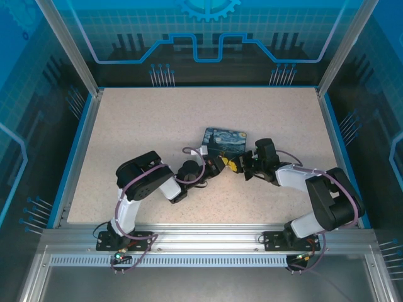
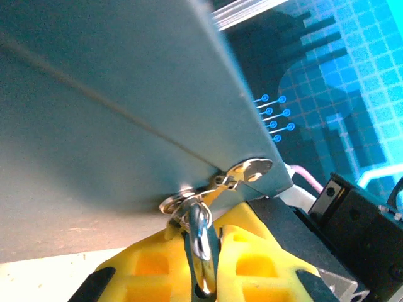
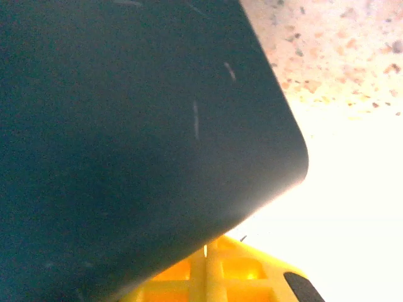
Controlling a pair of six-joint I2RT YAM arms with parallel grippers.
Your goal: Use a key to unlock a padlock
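Two grippers tip to tip, padlock on the left

Start at your left. The left gripper (image 1: 221, 165) is pinched almost shut. In its wrist view a shiny metal piece, which I take for the padlock's shackle, sits between the yellow fingers (image 2: 151, 267). Its long axis runs out along them, toward the other arm. The shackle goes through the metal latch on the grey-blue side of the box (image 2: 113, 113).

Moving right, the right gripper (image 1: 244, 170) faces the left one from just beside it, jaws fully closed. You cannot tell from its wrist view whether anything is pinched there. My judgement is that the padlock sits where the two tips meet, on the left gripper's side.

The box crowds both tips from the far side, and purple cables (image 1: 191, 151) loop near the left wrist.
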